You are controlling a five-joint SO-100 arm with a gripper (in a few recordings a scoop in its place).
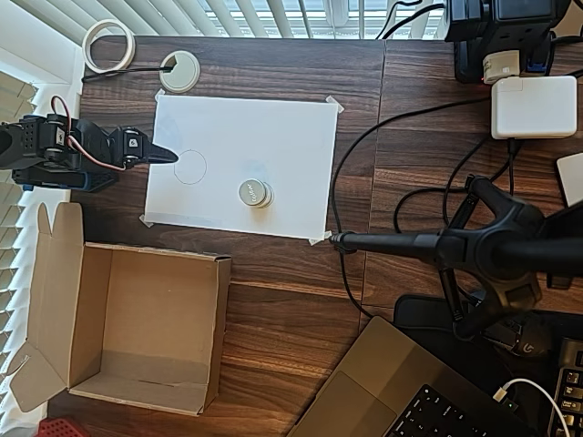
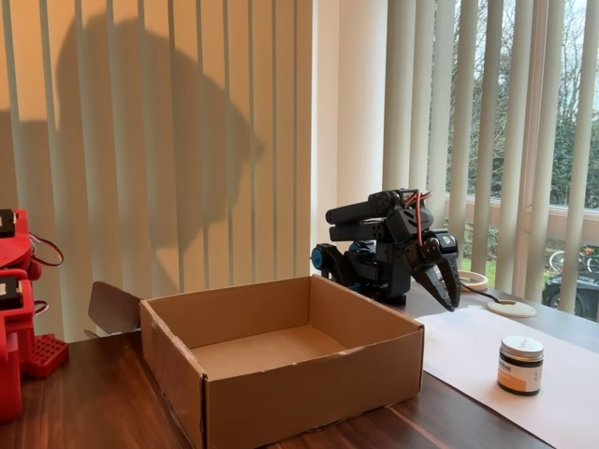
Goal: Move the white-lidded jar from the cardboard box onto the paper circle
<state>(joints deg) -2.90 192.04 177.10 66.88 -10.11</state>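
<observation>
The white-lidded jar [image 1: 255,192] carries faint print on its lid in the overhead view, too small to read; in the fixed view [image 2: 521,365] a pale label wraps the lower part of its dark glassy body, with a line of lettering that cannot be made out. The jar is short and cylindrical, its round lid white-silver. It stands upright on the white paper sheet [image 1: 273,137], toward the near edge, right of the paper circle [image 1: 189,167] and apart from it.

The cardboard box [image 1: 127,323] sits on the table [image 1: 282,300] near and left of the sheet, brown corrugated, its flaps spread to the left, and its floor is bare in both views [image 2: 281,369].

The black arm is folded at the left edge of the overhead view, and its jaws [image 1: 164,155] point at the paper's left edge, just beside the paper circle. In the fixed view the jaws [image 2: 447,285] hang downward, drawn together or nearly so, with nothing between them.

The table is dark wood-grain. The sheet is taped at its corners. A cream tape roll [image 1: 109,45] and a white round grommet [image 1: 179,71] lie at the far left, with a laptop [image 1: 401,401] at the near right. Vertical blinds [image 2: 187,140] hang behind, and trees show through the window
</observation>
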